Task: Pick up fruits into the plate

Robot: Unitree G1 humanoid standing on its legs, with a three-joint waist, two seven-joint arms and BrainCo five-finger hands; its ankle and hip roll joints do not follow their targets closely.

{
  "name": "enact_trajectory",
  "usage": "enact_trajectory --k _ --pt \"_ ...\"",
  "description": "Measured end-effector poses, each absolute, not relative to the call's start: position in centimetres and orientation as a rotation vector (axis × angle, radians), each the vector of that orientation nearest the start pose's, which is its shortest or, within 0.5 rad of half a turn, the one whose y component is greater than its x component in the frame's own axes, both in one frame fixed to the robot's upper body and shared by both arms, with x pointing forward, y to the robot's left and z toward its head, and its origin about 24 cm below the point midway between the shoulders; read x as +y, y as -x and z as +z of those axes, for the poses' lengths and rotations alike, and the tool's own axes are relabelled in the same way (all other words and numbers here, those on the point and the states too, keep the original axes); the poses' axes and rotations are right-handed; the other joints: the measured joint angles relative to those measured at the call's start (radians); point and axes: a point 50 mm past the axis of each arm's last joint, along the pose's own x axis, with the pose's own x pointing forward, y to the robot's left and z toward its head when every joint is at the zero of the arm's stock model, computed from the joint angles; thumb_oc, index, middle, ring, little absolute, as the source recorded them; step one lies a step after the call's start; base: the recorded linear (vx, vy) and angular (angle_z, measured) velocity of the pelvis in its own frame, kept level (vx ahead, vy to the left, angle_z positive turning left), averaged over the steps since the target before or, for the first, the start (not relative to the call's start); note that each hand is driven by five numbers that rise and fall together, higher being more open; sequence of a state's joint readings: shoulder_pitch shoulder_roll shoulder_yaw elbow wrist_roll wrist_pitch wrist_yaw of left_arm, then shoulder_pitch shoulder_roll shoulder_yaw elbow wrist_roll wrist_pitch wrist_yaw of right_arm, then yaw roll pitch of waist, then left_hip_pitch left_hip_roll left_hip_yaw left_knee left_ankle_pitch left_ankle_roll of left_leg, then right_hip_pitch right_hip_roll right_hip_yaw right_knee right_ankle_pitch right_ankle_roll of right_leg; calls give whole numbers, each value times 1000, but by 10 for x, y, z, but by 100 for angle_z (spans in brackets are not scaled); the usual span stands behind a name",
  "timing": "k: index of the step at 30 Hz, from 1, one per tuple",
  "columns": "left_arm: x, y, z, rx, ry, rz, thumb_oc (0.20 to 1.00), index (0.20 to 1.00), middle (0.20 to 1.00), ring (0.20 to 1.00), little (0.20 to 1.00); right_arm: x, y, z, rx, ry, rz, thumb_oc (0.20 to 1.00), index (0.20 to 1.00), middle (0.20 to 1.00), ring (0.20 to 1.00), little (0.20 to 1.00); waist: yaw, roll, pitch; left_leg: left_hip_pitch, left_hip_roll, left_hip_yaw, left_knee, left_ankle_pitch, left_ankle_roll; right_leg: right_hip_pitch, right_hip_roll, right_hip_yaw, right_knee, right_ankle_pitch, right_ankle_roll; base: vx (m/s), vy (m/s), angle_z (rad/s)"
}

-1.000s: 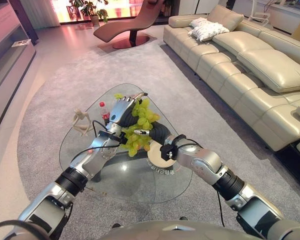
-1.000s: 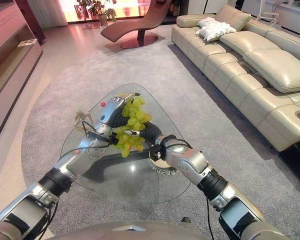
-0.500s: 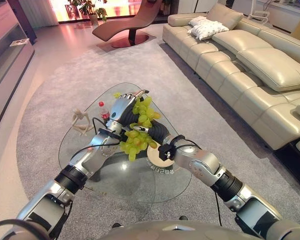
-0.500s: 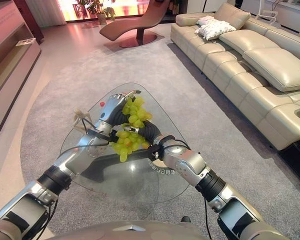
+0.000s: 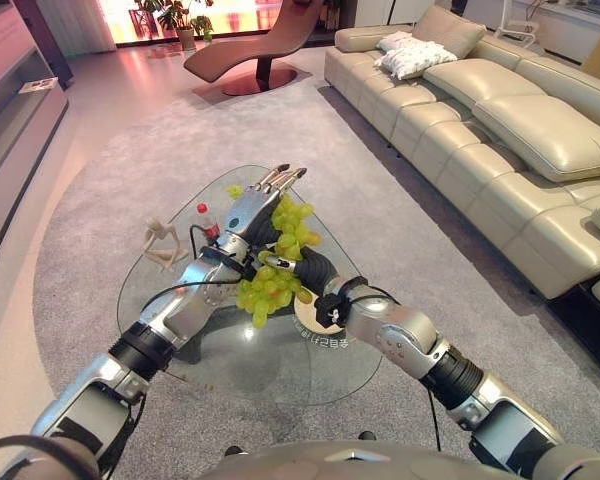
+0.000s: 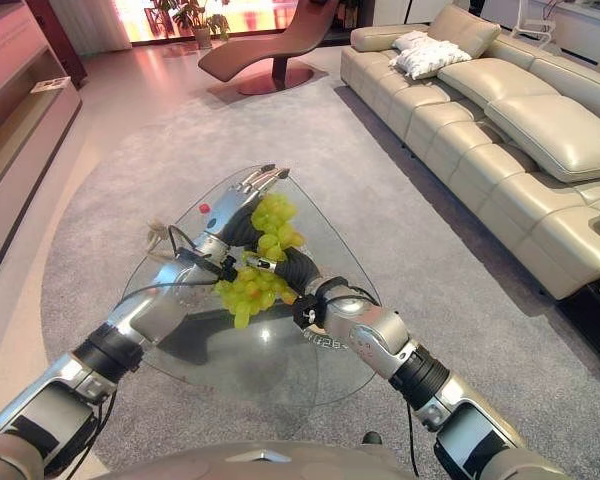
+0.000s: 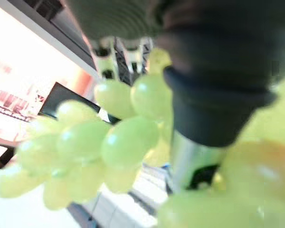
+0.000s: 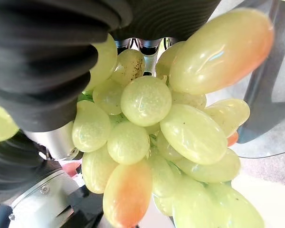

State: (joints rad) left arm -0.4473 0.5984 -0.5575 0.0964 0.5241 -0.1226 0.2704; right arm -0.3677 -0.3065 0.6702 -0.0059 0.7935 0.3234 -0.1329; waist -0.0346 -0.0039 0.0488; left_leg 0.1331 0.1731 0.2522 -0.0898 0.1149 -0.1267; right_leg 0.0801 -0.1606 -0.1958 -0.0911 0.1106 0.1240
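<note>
A bunch of green grapes (image 5: 278,262) hangs above the glass table (image 5: 230,360), held between my two hands. My right hand (image 5: 316,270), under its dark cover, curls round the bunch from the right, one finger (image 5: 280,264) lying across the fruit. Behind the bunch on the left is my left hand (image 5: 248,212), its fingers (image 5: 280,180) straight and pointing away. Both wrist views show the grapes (image 8: 161,133) very close, pale green with some orange blush (image 7: 99,142). A white plate (image 5: 328,336) lies on the glass under my right wrist, partly hidden by it.
On the table's left part stand a small red-capped bottle (image 5: 207,221) and a wooden figure (image 5: 161,243). A loose green bit (image 5: 236,190) lies near the far edge. A beige sofa (image 5: 500,130) runs along the right, and grey carpet surrounds the table.
My left hand's fingers have straightened out from a loose curl behind the bunch. The grapes hang about where they did in my right hand.
</note>
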Motion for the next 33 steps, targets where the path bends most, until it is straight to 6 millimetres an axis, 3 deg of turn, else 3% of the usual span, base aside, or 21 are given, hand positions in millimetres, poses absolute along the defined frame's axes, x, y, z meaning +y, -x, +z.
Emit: enact_trajectory --k 6,9,12,17,20,22,24,27,33 --pt "132 -307 99 -382 -1310 -370 1000 1000 1000 1000 1000 -38 -251 43 409 -169 662 200 200 200 200 200 2 34 0 -3 -1 -2 -1 -1 1 -1 2 -2 0 0 0 -16 37 1" --pt "143 -308 77 -256 -1384 -399 1000 1000 1000 1000 1000 -44 -248 36 444 -135 670 200 200 200 200 200 1 50 2 -6 -1 -2 -2 -1 2 -4 1 -2 0 0 0 -32 42 0" --pt "161 -301 39 -55 -1443 -450 1000 1000 1000 1000 1000 -48 -248 34 443 -103 680 200 200 200 200 200 -13 63 6 -7 0 -2 -3 -2 4 -6 1 -1 0 0 0 -29 39 0" --pt "171 -290 8 127 -1475 -559 1000 1000 1000 1000 1000 -61 -240 18 520 -45 660 200 200 200 200 200 -14 75 13 -29 -3 -6 -2 -3 4 -24 -1 -4 0 -3 4 -42 49 2" --pt "202 -264 -35 395 -1569 -678 1000 1000 1000 1000 1000 -79 -252 27 468 -28 602 200 200 200 200 200 -38 90 19 -25 -1 1 -2 -3 4 -24 0 1 -5 -3 4 -18 30 -6" --pt "223 -227 -70 611 -1570 -794 1000 1000 1000 1000 1000 -104 -271 44 379 6 513 200 200 200 200 200 -48 101 26 -26 0 7 -2 -3 4 -32 1 7 -6 -3 4 -4 25 -9" --pt "231 -202 -87 714 -1539 -862 1000 1000 1000 1000 1000 -124 -284 59 317 57 454 200 200 200 200 200 -39 106 30 -32 -1 12 -1 -3 4 -40 3 12 -6 -1 2 8 20 -6" --pt "236 -186 -95 757 -1518 -908 1000 1000 1000 1000 1000 -150 -293 67 290 132 403 200 200 200 200 200 -25 104 38 -32 0 10 0 -3 4 -39 5 11 -6 -1 1 0 0 0" --pt "245 -192 -88 726 -1512 -830 1000 1000 1000 1000 1000 -166 -295 56 344 200 412 200 200 200 200 200 -26 90 67 -34 0 10 -2 -5 6 -40 4 11 -6 -5 7 0 0 0"
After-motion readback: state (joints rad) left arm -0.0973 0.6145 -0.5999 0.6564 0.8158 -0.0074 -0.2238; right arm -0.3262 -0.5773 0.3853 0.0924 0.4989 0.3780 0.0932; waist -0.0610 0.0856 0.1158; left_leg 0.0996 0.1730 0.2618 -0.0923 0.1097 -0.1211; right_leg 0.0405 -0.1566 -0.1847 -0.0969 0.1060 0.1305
